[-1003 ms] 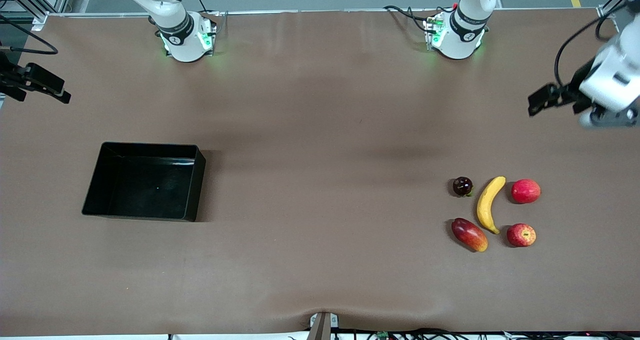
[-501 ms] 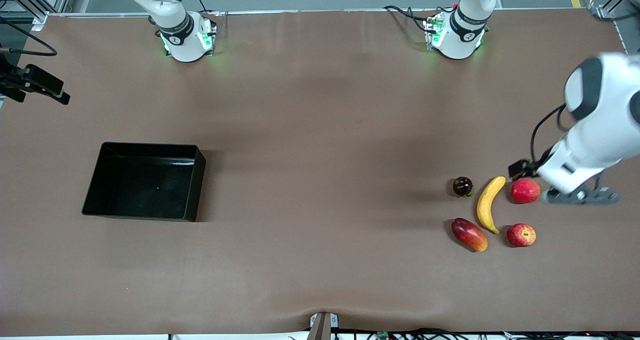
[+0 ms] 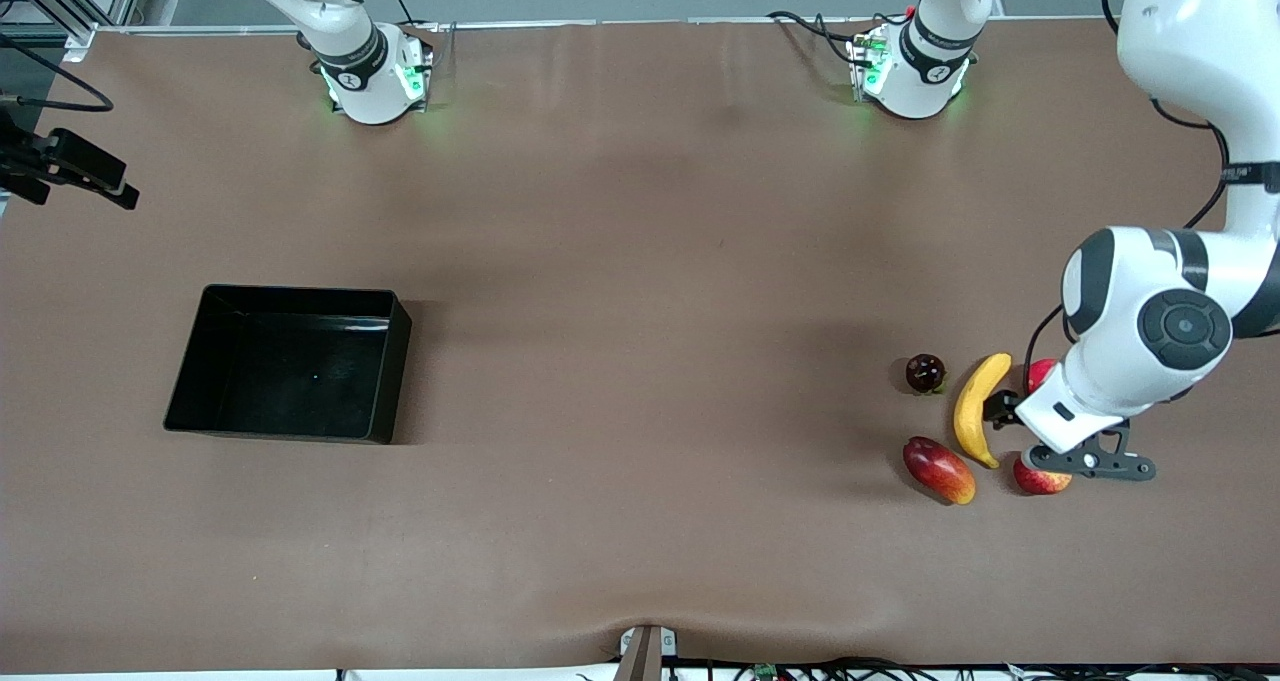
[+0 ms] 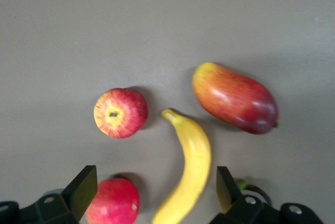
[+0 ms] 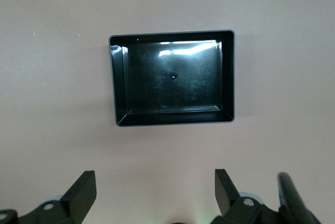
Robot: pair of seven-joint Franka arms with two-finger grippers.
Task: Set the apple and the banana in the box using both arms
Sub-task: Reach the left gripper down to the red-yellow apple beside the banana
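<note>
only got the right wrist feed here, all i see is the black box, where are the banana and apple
Observer: Both lie at the left arm's end of the table, the banana beside the apple, well away from the box.
Operator: is the left arm on them
Observer: The left gripper hangs over the fruit with its jaws open, one end of the banana showing between them; nothing is held. The right gripper waits, jaws open, at the right arm's end of the table.
Operator: other fruit close by
Observer: Yes: a mango, a plain red fruit and a dark round fruit lie around the banana.
</note>
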